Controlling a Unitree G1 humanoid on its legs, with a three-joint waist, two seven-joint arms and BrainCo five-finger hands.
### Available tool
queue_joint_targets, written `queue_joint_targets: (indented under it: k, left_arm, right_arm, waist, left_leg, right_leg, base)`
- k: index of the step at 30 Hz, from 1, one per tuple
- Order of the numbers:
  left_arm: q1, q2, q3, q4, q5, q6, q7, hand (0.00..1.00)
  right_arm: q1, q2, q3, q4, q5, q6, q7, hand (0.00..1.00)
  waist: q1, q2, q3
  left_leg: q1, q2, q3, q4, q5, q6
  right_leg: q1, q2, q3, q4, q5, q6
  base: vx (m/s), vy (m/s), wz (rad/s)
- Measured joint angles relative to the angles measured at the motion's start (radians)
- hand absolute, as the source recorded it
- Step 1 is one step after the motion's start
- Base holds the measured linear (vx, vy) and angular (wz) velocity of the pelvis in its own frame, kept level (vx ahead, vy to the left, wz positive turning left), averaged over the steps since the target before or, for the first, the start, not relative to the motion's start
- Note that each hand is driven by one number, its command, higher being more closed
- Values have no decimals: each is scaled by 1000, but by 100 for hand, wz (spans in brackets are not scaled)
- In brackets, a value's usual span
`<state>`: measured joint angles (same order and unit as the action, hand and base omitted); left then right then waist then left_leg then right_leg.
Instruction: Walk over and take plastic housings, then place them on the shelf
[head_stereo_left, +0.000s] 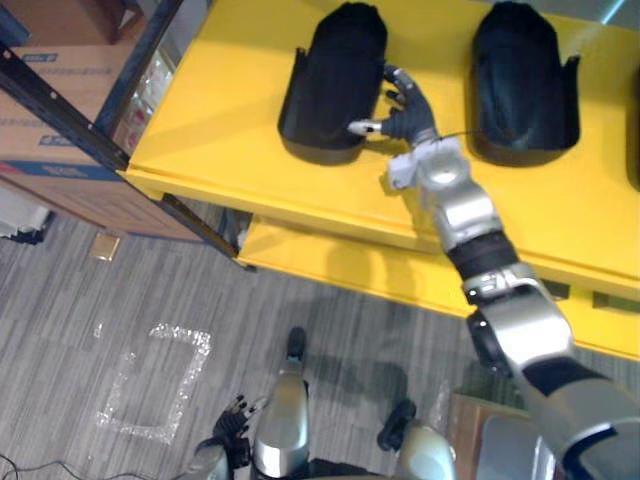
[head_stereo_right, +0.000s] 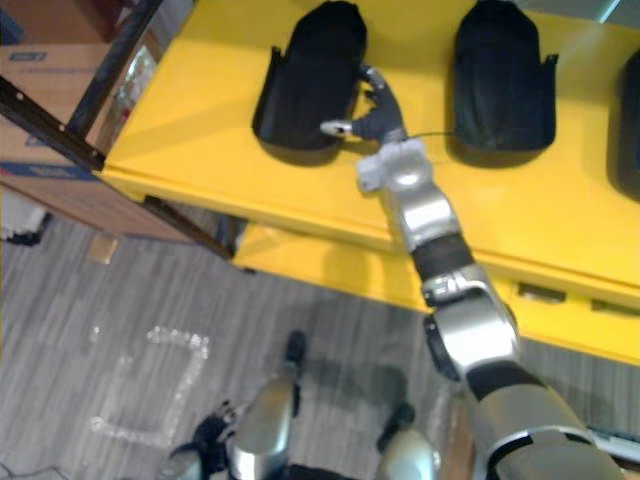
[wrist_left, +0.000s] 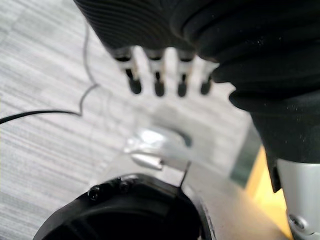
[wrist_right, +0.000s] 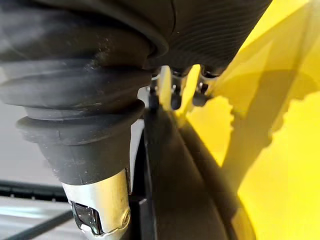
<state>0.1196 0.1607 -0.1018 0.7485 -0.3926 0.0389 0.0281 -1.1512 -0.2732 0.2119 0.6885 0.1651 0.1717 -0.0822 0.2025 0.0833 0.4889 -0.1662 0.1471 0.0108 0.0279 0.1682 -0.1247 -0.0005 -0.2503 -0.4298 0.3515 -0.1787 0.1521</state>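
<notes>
Three black housings, one at top centre, one at upper right and one cut off at the right edge, are laid apart on the yellow shelf, probably so that each can be set down without knocking its neighbour. The right hand is held out on an arm stretched from the lower right and laid against the centre housing's right wall. Its fingers are spread and touching rather than curled round it, with the thumb by the near end. The left hand is hung low at the bottom left, fingers relaxed and empty.
</notes>
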Motion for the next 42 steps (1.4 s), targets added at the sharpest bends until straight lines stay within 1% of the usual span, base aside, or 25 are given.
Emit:
queue_joint_targets:
  k: [8,10,12,16,17,19,20,23,25,28,31,32,34,36,38,40,41,42]
  left_arm:
    - [0,0,0,-3,-1,6,1,0]
    - [0,0,0,-3,-1,7,1,0]
    - [0,0,0,-4,0,7,1,0]
    - [0,0,0,-3,-1,5,1,0]
    - [0,1,0,-3,-1,1,1,0]
    - [0,1,0,-1,-1,-5,1,0]
    - [0,3,0,0,0,-11,2,0]
    - [0,5,0,1,0,-15,9,0]
    - [0,7,1,1,0,-16,10,0]
    - [0,14,3,8,4,-17,9,0]
    - [3,21,9,21,21,-16,8,0]
    - [8,25,13,22,33,-16,7,0]
    - [13,29,15,29,53,-16,5,0]
    - [22,29,24,31,60,-16,3,0]
    - [24,29,43,32,88,-16,-4,0]
    - [29,30,54,40,94,-15,-8,0]
    - [28,30,59,44,99,-15,-9,0]
    - [28,30,62,49,109,-15,-10,0]
  right_arm:
    - [-1,2,15,-2,56,-3,9,0]
    - [-1,5,15,-2,55,-4,8,0]
    - [-1,13,15,-2,23,-5,-12,0]
    - [-1,34,13,-2,-54,-13,-109,0]
    - [-1,36,2,-2,-87,-28,-163,0]
    - [-1,36,-18,-6,-109,-48,-210,0]
    - [-1,36,-38,-14,-138,-63,-248,0]
    - [-1,34,-83,-77,-215,-104,-325,0]
    - [-2,26,-84,-136,-244,-127,-345,0]
    - [-2,28,-75,-233,-286,-131,-349,0]
    - [-2,29,-72,-315,-342,-106,-349,0]
    - [0,25,-72,-337,-345,-91,-348,0]
    - [19,10,-74,-353,-338,-69,-344,0]
    - [51,-11,-80,-400,-336,-37,-339,0]
    - [98,-44,-123,-451,-329,-9,-330,0]
    - [135,-72,-173,-463,-295,28,-313,0]
    - [167,-98,-204,-473,-285,46,-303,0]
    - [200,-133,-232,-478,-248,57,-291,0]
  waist:
    - [1,0,0]
    - [1,0,0]
    - [2,0,0]
    - [5,-2,1]
    - [6,-4,2]
    - [6,-6,4]
    - [5,-9,5]
    - [1,-14,8]
    - [-1,-18,11]
    - [-3,-31,17]
    - [-19,-49,14]
    - [-31,-57,17]
    - [-45,-72,10]
    - [-51,-86,2]
    - [-66,-98,-5]
    - [-77,-111,-12]
    - [-86,-118,-16]
    - [-95,-122,-18]
  left_leg:
    - [-2,0,-2,2,0,0]
    - [-5,0,-3,6,-1,2]
    - [-9,0,-3,9,-4,6]
    - [-10,0,-4,10,-4,6]
    - [-10,0,-4,10,-4,6]
    - [-10,0,-4,10,-4,6]
    - [-10,1,-4,10,-4,6]
    - [-10,2,-1,8,-3,4]
    - [-7,5,4,7,-2,2]
    - [20,12,26,-7,0,0]
    - [48,14,50,-25,1,-1]
    - [62,15,54,-31,1,-1]
    - [82,16,66,-42,1,-1]
    - [101,19,87,-57,1,-2]
    - [104,18,97,-62,1,-2]
    - [115,18,112,-72,1,-2]
    - [116,17,116,-73,1,-2]
    - [116,17,120,-75,1,-2]
  right_leg:
    - [0,1,-1,1,-1,-1]
    - [-1,1,-2,2,-1,-1]
    - [-2,1,-2,2,-1,-1]
    - [-3,0,-2,4,-1,-1]
    - [-4,0,-2,4,-1,-1]
    - [-4,0,-2,4,-1,-1]
    - [-4,1,-2,4,-1,-1]
    - [-7,2,2,3,-1,-1]
    - [-9,4,8,2,0,-1]
    - [-2,9,27,-5,3,-2]
    - [6,12,48,-18,9,-1]
    - [18,14,50,-28,14,0]
    - [34,18,57,-46,22,2]
    - [37,23,76,-62,31,2]
    - [37,23,84,-75,40,6]
    - [37,24,97,-86,47,8]
    - [36,24,100,-92,51,9]
    - [36,25,103,-101,57,9]
  base:
    - [0,0,0]
    - [0,0,0]
    - [0,0,0]
    - [0,0,0]
    - [0,0,0]
    - [0,0,0]
    - [0,0,0]
    - [0,0,-3]
    - [0,0,-9]
    - [6,-8,-20]
    - [10,-9,-19]
    - [6,-6,-11]
    - [9,-5,-16]
    - [6,4,-25]
    - [-3,10,-15]
    - [0,12,-16]
    - [5,10,-16]
    - [3,9,-9]
